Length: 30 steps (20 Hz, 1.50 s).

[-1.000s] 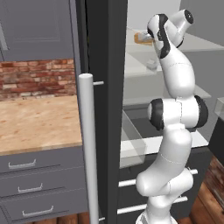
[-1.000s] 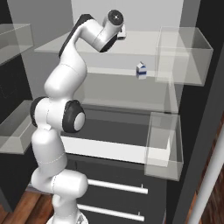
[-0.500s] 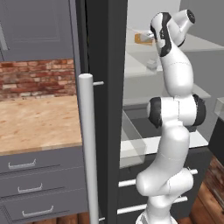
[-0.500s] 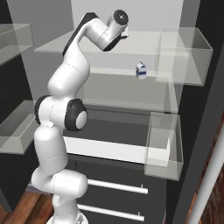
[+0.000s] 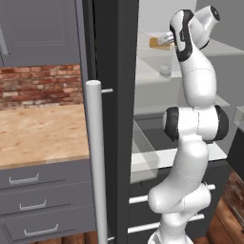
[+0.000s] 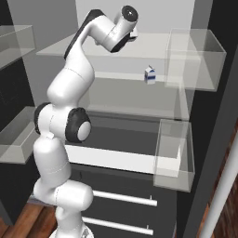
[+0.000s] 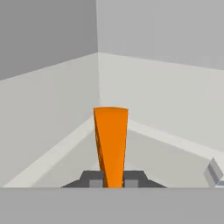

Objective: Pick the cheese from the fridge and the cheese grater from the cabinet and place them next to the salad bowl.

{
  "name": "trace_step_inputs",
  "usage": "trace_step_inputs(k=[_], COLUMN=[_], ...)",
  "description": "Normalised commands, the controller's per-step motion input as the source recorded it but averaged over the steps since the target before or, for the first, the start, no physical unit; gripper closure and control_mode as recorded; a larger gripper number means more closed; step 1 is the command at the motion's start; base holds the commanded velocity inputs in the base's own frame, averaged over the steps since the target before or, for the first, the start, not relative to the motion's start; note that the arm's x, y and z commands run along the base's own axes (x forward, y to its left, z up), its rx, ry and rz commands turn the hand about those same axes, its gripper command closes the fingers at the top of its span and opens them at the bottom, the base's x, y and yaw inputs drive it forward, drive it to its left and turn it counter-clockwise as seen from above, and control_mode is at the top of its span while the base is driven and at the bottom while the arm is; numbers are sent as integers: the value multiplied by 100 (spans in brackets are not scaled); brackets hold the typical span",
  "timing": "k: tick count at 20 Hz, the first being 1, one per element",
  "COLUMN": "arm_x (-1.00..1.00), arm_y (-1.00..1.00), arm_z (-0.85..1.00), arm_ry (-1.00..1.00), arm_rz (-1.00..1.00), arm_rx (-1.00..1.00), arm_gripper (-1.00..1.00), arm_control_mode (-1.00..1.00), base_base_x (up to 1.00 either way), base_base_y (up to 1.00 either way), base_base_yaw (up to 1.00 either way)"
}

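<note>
One cheese (image 7: 110, 144) wedge is seen, orange, in the middle of the hand view. One gripper (image 7: 112, 180) is seen at the bottom of that view, with two dark finger tips (image 7: 94, 180) pressed on the cheese.

One small milk carton (image 6: 149, 75) is counted in the upper middle of the right base view. Two clear door bins (image 6: 193, 59) are counted at the right of that view, one above the other. One fridge (image 5: 116, 86) is seen.

Three grey drawers (image 5: 43, 178) are counted at the lower left of the left base view. One long silver bar handle (image 5: 95, 157) is seen beside them. One wooden counter (image 5: 40, 131) is seen at the left.
</note>
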Motion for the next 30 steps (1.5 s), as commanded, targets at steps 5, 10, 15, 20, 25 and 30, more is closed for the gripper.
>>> trace_step_inputs(k=[5, 10, 15, 20, 25, 30], arm_x=[-57, -70, -71, -76, -79, -81], arm_y=[-5, 2, 3, 0, 0, -2], arm_z=[-14, -6, 0, 0, -2, -8], arm_ry=[0, -5, -1, 1, 5, 7], arm_rz=[0, -7, -20, -28, -23, -14], arm_rx=[0, 0, 0, 0, 0, 3], arm_gripper=[100, 100, 100, 100, 100, 100], arm_control_mode=[-100, -100, -100, -100, -100, -100], base_base_x=[0, 0, 0, 0, 0, 0], base_base_y=[0, 0, 0, 0, 0, 0], base_base_yaw=[0, 0, 0, 0, 0, 0])
